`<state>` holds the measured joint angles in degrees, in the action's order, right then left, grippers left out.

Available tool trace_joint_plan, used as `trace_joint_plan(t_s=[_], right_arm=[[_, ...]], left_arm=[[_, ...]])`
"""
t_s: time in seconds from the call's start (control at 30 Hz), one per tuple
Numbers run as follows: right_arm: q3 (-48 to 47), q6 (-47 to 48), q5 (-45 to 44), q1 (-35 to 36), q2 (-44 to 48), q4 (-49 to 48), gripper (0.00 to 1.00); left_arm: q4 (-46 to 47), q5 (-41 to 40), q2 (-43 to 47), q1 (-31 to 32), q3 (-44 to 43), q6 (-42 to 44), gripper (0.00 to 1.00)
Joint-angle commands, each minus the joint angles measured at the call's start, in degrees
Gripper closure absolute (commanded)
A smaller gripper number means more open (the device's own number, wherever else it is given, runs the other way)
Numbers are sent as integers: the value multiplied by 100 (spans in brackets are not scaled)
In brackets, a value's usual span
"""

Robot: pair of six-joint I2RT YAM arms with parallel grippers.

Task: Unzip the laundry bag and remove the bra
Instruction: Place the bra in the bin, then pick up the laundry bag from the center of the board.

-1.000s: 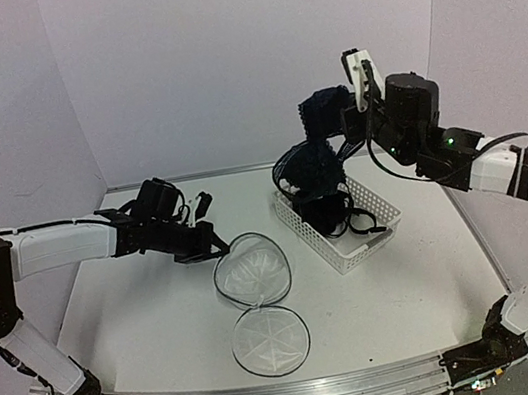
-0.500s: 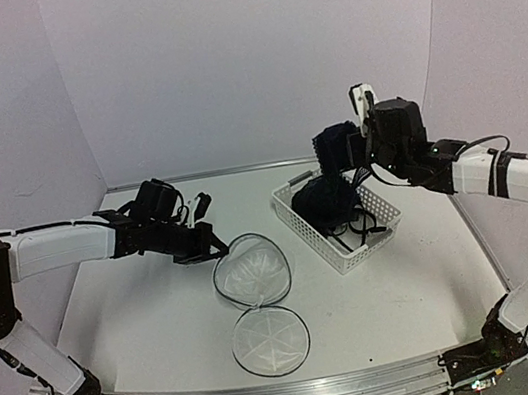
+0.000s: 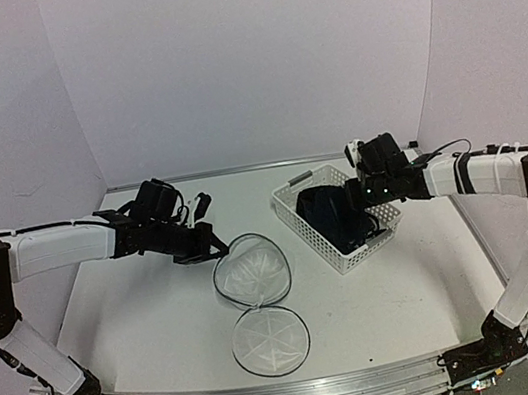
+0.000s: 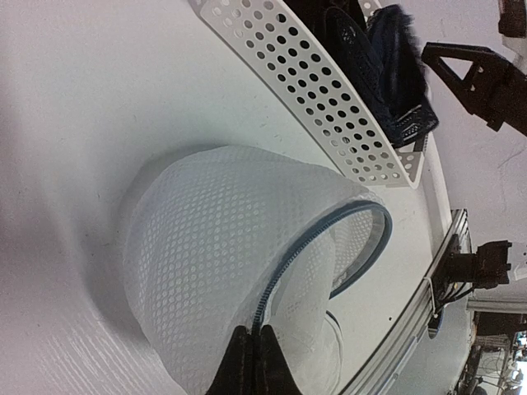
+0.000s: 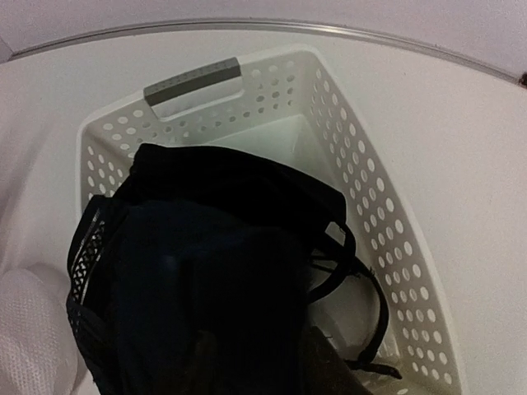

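The laundry bag [image 3: 252, 272] lies open on its side on the table, its round spoke-seamed lid [image 3: 270, 341] flat in front of it. My left gripper [image 3: 214, 250] is shut on the bag's zipper rim; the left wrist view shows the white mesh [image 4: 214, 247] bulging above the pinched fingertips [image 4: 254, 333]. The black bra [image 3: 332, 211] lies heaped in the white slotted basket [image 3: 306, 236]. My right gripper [image 3: 359, 202] hangs low over it. In the right wrist view the bra [image 5: 206, 263] covers most of the fingers [image 5: 323, 355], which stand apart around the fabric.
The basket [image 5: 362, 189] has a grey handle at its far end and sits right of the table's middle. Thin bra straps loop toward its right wall. The table's front rail runs just beyond the bag's lid.
My right arm has come down from high above the basket, lowering the bra into it, and its jaws have parted. The left arm and the bag have not moved.
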<state>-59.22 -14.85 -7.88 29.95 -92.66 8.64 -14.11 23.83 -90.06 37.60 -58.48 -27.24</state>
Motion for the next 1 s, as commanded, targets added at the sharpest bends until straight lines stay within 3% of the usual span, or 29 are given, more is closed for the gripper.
trace_joint_plan(t_s=[0.0, 0.17, 0.53, 0.77, 0.97], right_arm=[[-133, -299, 147, -117, -31, -3, 57], [-254, -215, 72, -130, 185, 131, 42], [539, -77, 2577, 80, 1284, -560, 47], [1337, -532, 3156, 677, 1677, -1182, 49], [1605, -1034, 3129, 1578, 1292, -1469, 50]], left_arm=[[41, 36, 162, 27, -68, 26, 100], [41, 26, 173, 28, -67, 24, 100], [39, -252, 110, 28, -41, -67, 100], [41, -305, 42, 26, -103, -136, 100], [44, -385, 58, 28, -104, -196, 100]])
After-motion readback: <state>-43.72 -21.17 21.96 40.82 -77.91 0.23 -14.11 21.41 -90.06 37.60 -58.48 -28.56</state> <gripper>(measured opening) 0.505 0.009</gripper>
